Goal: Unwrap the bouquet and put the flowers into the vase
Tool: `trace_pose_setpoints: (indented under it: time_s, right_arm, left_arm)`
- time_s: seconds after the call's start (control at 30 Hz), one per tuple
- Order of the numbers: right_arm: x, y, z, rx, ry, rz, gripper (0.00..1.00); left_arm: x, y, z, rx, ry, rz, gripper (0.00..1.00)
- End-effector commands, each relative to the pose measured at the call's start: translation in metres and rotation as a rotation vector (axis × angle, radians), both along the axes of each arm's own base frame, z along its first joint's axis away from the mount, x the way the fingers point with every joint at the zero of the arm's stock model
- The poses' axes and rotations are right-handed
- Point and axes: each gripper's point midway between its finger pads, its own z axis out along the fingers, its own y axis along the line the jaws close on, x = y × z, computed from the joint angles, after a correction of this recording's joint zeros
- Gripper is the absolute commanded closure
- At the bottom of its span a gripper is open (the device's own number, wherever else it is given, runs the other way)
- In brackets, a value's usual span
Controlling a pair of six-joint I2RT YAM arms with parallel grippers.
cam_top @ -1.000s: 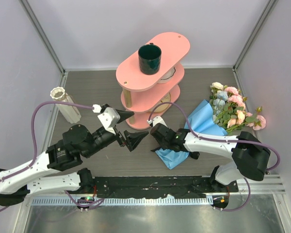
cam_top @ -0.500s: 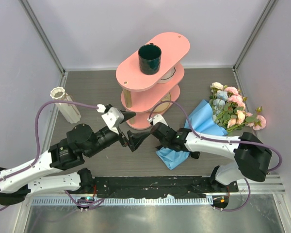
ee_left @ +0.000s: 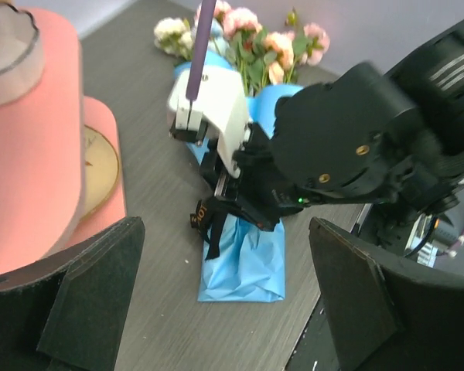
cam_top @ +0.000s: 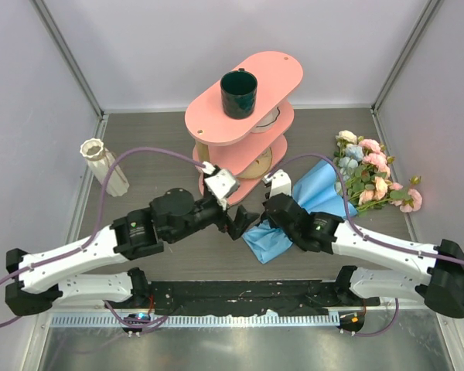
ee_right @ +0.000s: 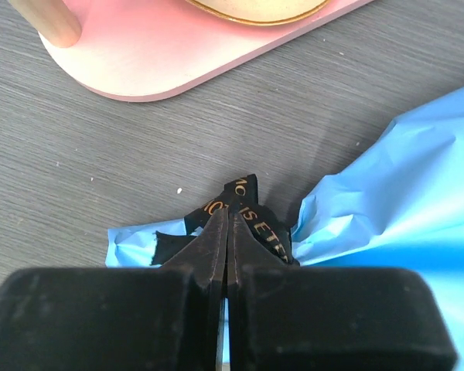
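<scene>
The right gripper [ee_right: 227,216] is pinching its two fingers tight together on the black ribbon [ee_right: 251,210], whose gold-lettered loops are poking out on both sides of the fingertips. Under and just behind those tips, the blue wrapping paper [ee_right: 402,201] is crumpled, its near end raised off the table [cam_top: 155,147]. From there the bouquet [cam_top: 325,197] is running away from the hand to its right and farther back, and it is ending in the flowers [cam_top: 375,174], pink, peach, cream and pale blue, which are lying well apart from the grip. The left gripper [cam_top: 236,222] is hovering with its fingers spread wide apart and gripping nothing. It is facing the right gripper, with the ribbon and the near end of the paper showing in the gap between its pads. The vase [cam_top: 103,164] is standing upright well off to the left gripper's left and a little farther back. The pink shelf [cam_top: 243,97] is standing just beyond both hands, and a dark green mug [cam_top: 239,93] is sitting on its top tier.
</scene>
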Motion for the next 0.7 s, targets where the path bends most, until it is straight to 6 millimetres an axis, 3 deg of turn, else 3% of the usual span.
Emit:
trace_pose_setpoints:
  time_s: [0.0,0.1,0.2,0.27,0.47,0.57,0.67]
  right_arm:
    - [0.002,0.001,0.015,0.146,-0.041,-0.06,0.97]
    - [-0.001,-0.004,0.015,0.168,-0.04,-0.079,0.96]
    - [-0.003,-0.009,0.012,0.207,-0.03,-0.116,0.96]
    - [-0.006,-0.006,0.017,0.291,-0.021,-0.137,0.97]
    - [-0.009,-0.005,0.024,0.407,-0.02,-0.161,0.97]
    - [-0.01,-0.008,0.034,0.434,-0.034,-0.168,0.96]
    - [-0.013,-0.009,0.038,0.462,-0.024,-0.173,0.97]
  left_arm:
    - [-0.009,-0.023,-0.017,0.066,0.046,-0.047,0.13]
    - [-0.015,-0.035,-0.038,0.128,0.056,-0.054,0.19]
    - [-0.014,-0.036,-0.055,0.164,0.043,0.033,0.26]
    - [-0.007,-0.031,-0.065,0.155,0.038,0.127,0.26]
    - [-0.015,-0.033,-0.078,0.069,0.05,0.137,0.2]
    - [-0.015,-0.043,-0.099,0.116,0.117,0.133,0.19]
    - [-0.007,-0.051,-0.128,0.186,0.269,0.146,0.28]
